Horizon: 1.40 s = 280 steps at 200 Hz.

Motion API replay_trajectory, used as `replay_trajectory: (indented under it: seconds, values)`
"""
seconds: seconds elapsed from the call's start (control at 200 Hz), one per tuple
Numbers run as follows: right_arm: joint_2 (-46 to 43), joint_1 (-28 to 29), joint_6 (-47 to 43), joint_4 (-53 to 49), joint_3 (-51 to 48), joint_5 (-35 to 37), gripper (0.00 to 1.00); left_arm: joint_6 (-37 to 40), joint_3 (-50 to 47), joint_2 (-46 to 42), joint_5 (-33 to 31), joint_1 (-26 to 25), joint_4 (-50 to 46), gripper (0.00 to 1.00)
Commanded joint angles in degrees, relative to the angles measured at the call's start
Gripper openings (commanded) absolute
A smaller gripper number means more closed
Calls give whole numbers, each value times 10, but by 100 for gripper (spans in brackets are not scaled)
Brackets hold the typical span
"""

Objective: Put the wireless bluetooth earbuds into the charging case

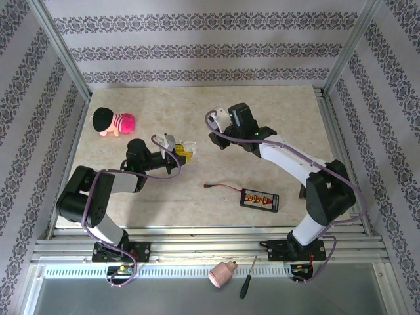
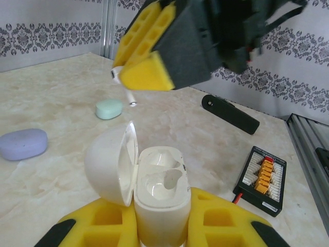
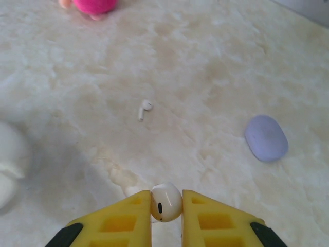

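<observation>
Right fingers [image 3: 123, 218] clamped on 1 white earbud [image 3: 165, 201], up and beyond the open white case [image 2: 162, 193]. Left fingers [image 2: 216, 221] clamped on that case. Best approach, likely: line stem over an empty well, lower slowly, release once seated.
</observation>
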Motion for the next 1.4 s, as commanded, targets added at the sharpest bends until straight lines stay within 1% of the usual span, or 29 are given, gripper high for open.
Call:
replay_trajectory:
  seconds: [0.0,0.175,0.41,0.735,0.989,1.104,1.239,1.319,1.394]
  values:
    - [-35,22,-42,32,-17,6,17,-18,17,0,17,8,31,9]
    - [-45,49,-55,36,-14,-5,17,-26,21,8,21,9,33,10]
    - [-33,78,-68,37,2,-18,17,-36,23,11,26,10,44,10]
    - [3,95,-71,29,25,-11,16,-55,21,15,28,10,69,9]
    - [8,99,-72,32,30,-7,16,-59,21,19,29,11,77,10]
    - [4,100,-79,30,22,-26,16,-64,24,18,27,10,77,10]
    - [-8,99,-92,22,12,-77,16,-69,25,16,26,12,77,10]
    - [-11,99,-104,13,7,-104,18,-71,25,14,28,12,77,9]
    - [-11,99,-112,4,6,-109,21,-73,27,12,30,12,78,9]
